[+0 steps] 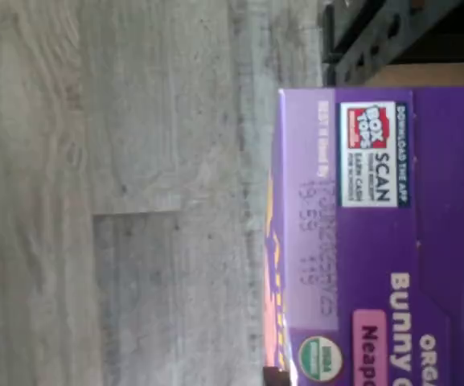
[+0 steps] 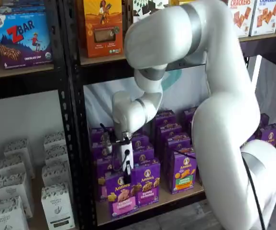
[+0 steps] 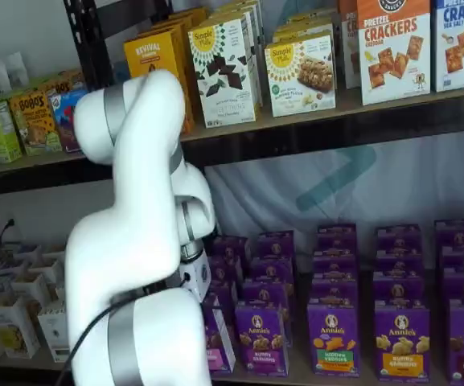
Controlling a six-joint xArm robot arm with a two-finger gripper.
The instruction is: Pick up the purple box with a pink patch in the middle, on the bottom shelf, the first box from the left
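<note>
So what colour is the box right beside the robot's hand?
Purple, with a pink patch low on its front; the purple box shows best in a shelf view.

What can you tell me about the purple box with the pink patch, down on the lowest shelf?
The purple box is small, upright and looks like cardboard, with a round Annie's seal, tan bunny snacks and a pink patch low on its front. It stands at the front of the bottom shelf, beside a similar box. The wrist view shows its top flap with a Box Tops label. The tool is down beside it; contact is unclear.
</note>
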